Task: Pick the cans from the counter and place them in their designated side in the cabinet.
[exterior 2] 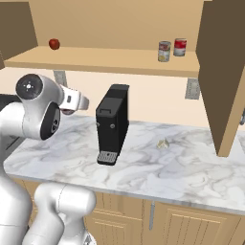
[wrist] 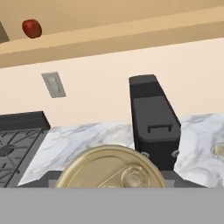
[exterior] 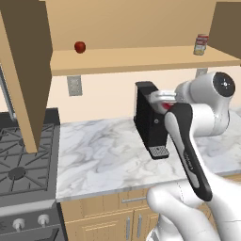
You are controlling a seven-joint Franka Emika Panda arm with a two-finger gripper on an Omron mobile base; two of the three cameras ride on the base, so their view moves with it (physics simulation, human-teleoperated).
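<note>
Glossy white arm (exterior: 207, 113), dark joint covers, rounded links

No legible text, brand, number or sign. The labels of the two cans (exterior 2: 164, 51) (exterior 2: 180, 47) on the shelf (exterior 2: 110, 62) show only colour bands; the black machine (exterior 2: 112, 123) on the counter (exterior 2: 191, 167) carries no readable marking.

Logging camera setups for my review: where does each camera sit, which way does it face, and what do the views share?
Left base view: behind the arm's left, facing the counter and cabinet; white arm at lower right.
Right base view: behind its right, same scene; arm at lower left, two cans on the shelf.
Hand view: on the hand, looking over a gold can top in the pincer.
Shared: black coffee machine and red fruit.
</note>
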